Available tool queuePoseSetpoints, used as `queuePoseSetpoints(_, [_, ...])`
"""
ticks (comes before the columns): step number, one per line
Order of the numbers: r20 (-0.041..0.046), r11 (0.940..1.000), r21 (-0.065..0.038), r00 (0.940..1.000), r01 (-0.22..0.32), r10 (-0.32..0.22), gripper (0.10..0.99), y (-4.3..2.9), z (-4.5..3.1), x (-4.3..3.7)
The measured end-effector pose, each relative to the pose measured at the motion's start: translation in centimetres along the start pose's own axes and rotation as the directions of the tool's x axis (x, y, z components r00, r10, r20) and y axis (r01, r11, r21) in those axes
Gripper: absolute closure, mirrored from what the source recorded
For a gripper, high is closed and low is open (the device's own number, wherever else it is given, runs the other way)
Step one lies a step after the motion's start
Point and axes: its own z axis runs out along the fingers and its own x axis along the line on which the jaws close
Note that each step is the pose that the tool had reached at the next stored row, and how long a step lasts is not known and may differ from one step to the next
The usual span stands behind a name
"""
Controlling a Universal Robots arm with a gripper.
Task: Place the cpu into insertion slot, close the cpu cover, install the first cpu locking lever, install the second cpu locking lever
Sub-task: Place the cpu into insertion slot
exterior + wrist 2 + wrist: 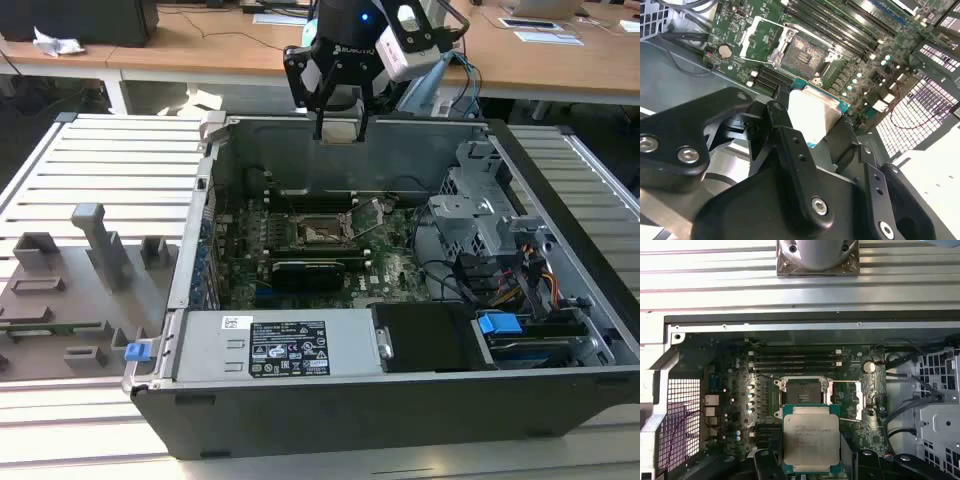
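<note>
1. The gripper (811,464) is closed on the cpu (811,440), pinching it by two opposite edges above the motherboard (740,390).
2. The cpu looks light, stiff and flat. Its underside is probably fragile and its metal top slippery, so the edges are the safe hold.
3. Farther off, the insertion slot (802,390) lies bare, with the cpu cover (846,400) swung open beside it.

Gripper (341,137), probably with cpu (341,124), over case (300,405)

Electronics lab: light wooden desks (200,55) bearing papers and cables, opened dark grey metal computer case (400,420), ribbed aluminium workbench (120,150).
</note>
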Motion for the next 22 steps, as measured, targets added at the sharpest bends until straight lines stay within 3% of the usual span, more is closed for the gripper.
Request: queuePoseSetpoints(22, [0.0000,1.0000,0.001,1.0000,0.000,0.000,0.545,-0.31,3.39,-0.07])
